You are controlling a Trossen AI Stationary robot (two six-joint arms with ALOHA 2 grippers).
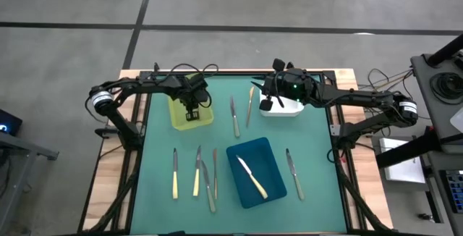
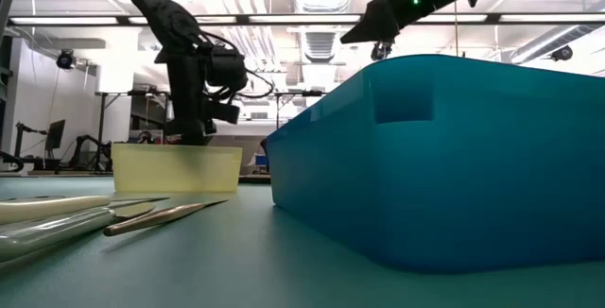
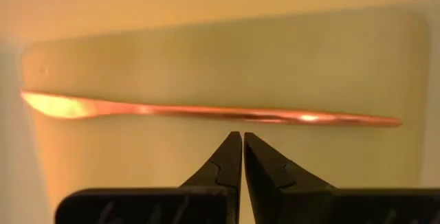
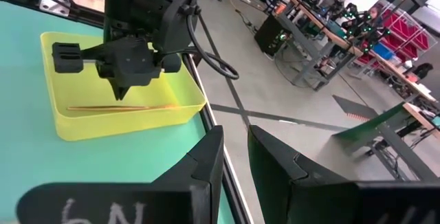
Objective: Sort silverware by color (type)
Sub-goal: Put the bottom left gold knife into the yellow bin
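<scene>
High view first: the left gripper [image 1: 192,112] sits over the yellow tray [image 1: 178,117] at the far left of the green table [image 1: 311,142], and the right gripper [image 1: 268,103] hangs by the white tray [image 1: 292,108]. One cream-handled knife [image 1: 252,177] lies in the blue tray [image 1: 261,154], and a copper one in the yellow tray. The rest of the silverware is loose on the mat: a cluster [image 1: 195,172] left of the blue tray, two pieces [image 1: 241,113] between the far trays, one knife [image 1: 294,172] off to the right.

Low view: blue tray wall fills the right side, a few utensils [image 2: 95,218] lie flat in front, and the left arm reaches down into the yellow tray beyond them.

Left wrist view: fingertips pinched together with nothing between them, just above a thin copper utensil [image 3: 206,110] lying flat on the tray floor.

Right wrist view: right fingers a little apart, and I can't see anything in them.

Handling-wise, I'd guess these pieces are light, stiff and slick, and they lie so flat there's hardly any edge to catch. Pinching across the handle near the middle looks safest, so a piece doesn't swing or slip out.
</scene>
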